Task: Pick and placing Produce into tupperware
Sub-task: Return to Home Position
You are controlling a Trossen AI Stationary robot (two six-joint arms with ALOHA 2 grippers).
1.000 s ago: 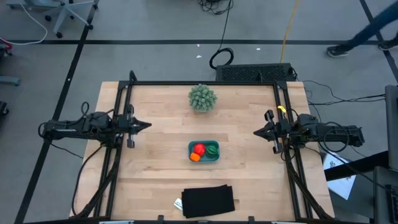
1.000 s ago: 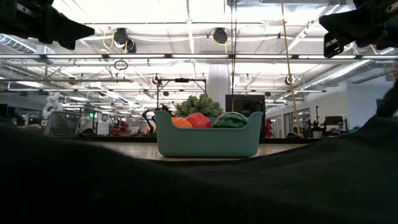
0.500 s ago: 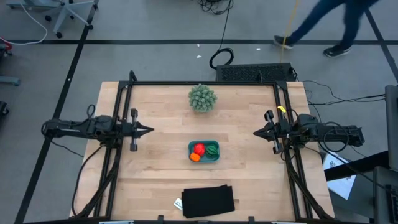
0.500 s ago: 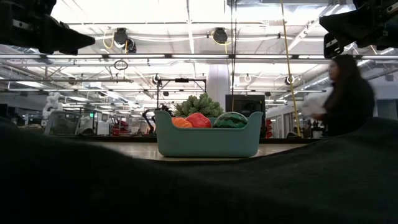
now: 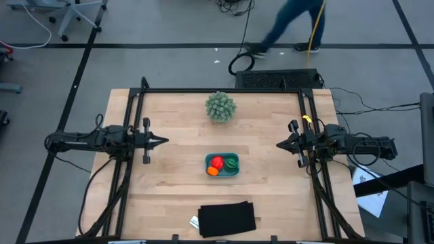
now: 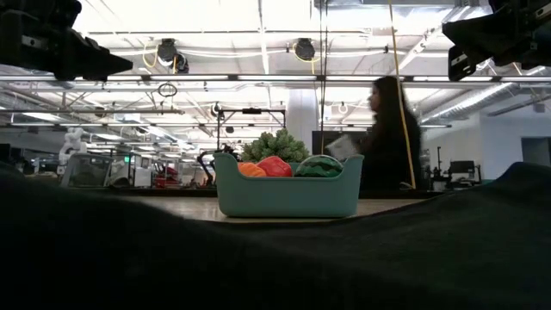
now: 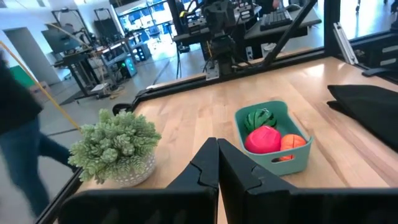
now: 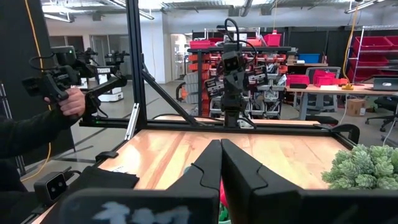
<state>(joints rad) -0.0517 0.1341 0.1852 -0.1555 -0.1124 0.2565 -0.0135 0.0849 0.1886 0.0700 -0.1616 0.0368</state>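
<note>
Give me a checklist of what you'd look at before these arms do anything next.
1. Produce in the tub: ok. The red piece, orange piece and green striped piece all lie inside.
2. Left pincer: ok, shut and empty, at the table's left side.
3. Right pincer: ok, shut and empty, at the right side.
4. Potted plant: ok, apart from both arms and the tub.
5. Person: ok, beyond the table's far edge, away from both arms.
</note>
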